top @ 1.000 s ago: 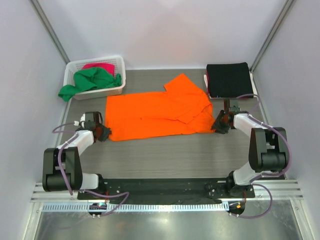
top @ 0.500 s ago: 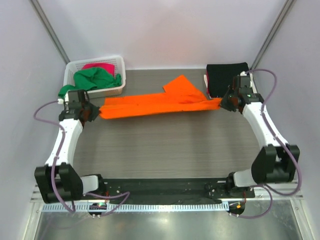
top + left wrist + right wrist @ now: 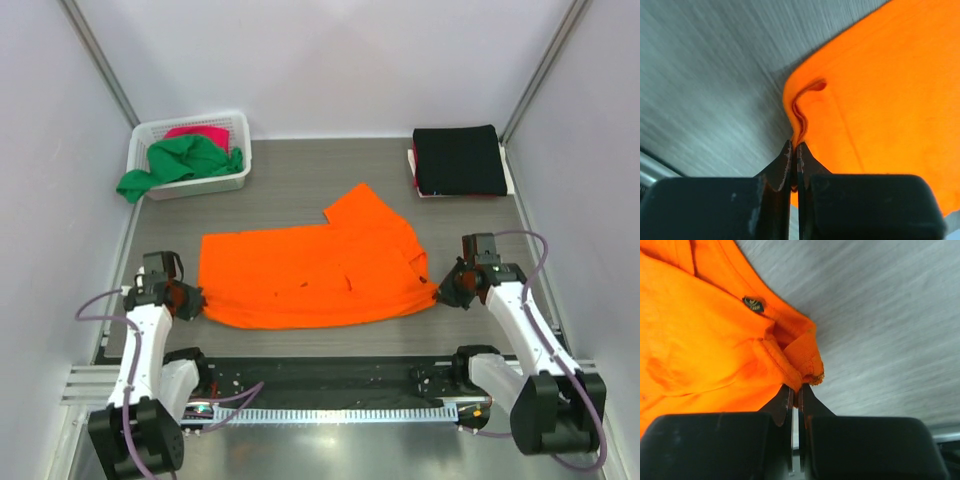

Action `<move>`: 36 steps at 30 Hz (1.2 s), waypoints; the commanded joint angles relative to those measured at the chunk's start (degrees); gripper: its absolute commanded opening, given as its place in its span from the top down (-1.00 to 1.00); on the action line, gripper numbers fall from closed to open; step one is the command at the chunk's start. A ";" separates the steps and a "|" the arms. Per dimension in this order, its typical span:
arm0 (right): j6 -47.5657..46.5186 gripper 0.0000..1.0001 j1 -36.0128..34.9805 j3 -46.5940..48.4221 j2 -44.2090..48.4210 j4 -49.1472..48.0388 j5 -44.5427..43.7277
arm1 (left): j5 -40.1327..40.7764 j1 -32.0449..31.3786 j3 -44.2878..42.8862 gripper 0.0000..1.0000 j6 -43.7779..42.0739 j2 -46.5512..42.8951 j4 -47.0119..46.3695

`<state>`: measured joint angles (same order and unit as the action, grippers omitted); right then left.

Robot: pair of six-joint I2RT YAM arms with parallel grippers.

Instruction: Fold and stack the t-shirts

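The orange t-shirt (image 3: 310,275) lies spread across the near middle of the table, one sleeve pointing back. My left gripper (image 3: 192,300) is shut on its near left corner, which shows pinched in the left wrist view (image 3: 796,145). My right gripper (image 3: 440,293) is shut on its near right corner, at the collar hem in the right wrist view (image 3: 799,387). A folded black t-shirt (image 3: 458,160) lies at the back right. A green t-shirt (image 3: 180,160) and a magenta-pink t-shirt (image 3: 200,133) sit in the basket.
The white lattice basket (image 3: 200,183) stands at the back left, the green cloth hanging over its left side. Grey walls close in the table on three sides. The arm bases and a black rail (image 3: 320,378) run along the near edge.
Both grippers swung the orange shirt back and up, then pulled it toward the near edge. It now lies flatter and closer to the bases than a second ago.
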<state>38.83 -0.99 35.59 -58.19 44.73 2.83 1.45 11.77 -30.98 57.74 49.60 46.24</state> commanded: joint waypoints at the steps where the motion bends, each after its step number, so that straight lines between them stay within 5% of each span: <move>1: 4.49 0.86 0.29 -0.44 6.42 0.88 2.09 | 2.05 0.45 -2.23 0.94 4.92 -5.03 4.63; 3: 5.90 0.72 0.29 -1.40 9.48 2.20 2.53 | 3.11 0.45 -3.73 0.91 6.42 -7.23 7.36; 6: 8.02 0.19 0.29 -2.72 13.88 4.74 4.20 | 4.61 0.45 -4.96 0.71 7.56 -12.33 12.55; 7: 8.63 -0.10 0.20 -2.81 15.03 5.80 4.20 | 4.61 0.45 -5.40 0.45 7.57 -14.51 14.82; 8: 8.81 -0.63 0.29 -2.72 16.26 6.76 4.03 | 4.26 0.45 -5.84 0.15 7.48 -15.41 16.59; 10: 9.25 -0.99 0.29 -1.41 19.94 10.28 3.24 | 4.43 0.45 -7.24 -0.77 6.08 -17.42 19.92; 11: 9.25 -0.99 0.29 -0.62 21.01 11.16 2.28 | 4.70 0.19 -8.12 -0.95 5.46 -17.35 20.99; 16: 3.73 -0.99 0.29 6.93 19.71 5.74 4.89 | 3.83 0.18 -14.87 -0.99 -1.30 -14.80 17.76; 19: -2.69 -0.93 -0.75 13.51 7.17 -0.69 10.09 | -3.28 0.10 -18.40 -0.99 -11.12 -10.69 8.98; 25: -14.54 -0.75 -9.46 37.41 -24.29 -6.49 3.85 | -1.81 0.18 -26.50 -1.00 -28.19 3.12 8.26; 30: -19.93 -0.59 -10.26 61.58 -49.40 -7.82 2.09 | -1.02 -0.52 -21.33 -1.00 -26.45 3.31 3.43; 36: -21.07 -0.41 -11.04 85.15 -69.05 -4.65 1.12 | 1.79 -0.43 -19.03 -0.99 -25.48 -0.21 0.17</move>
<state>20.43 -11.55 112.99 -123.50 38.54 5.21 1.74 11.49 -49.45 33.78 51.68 50.89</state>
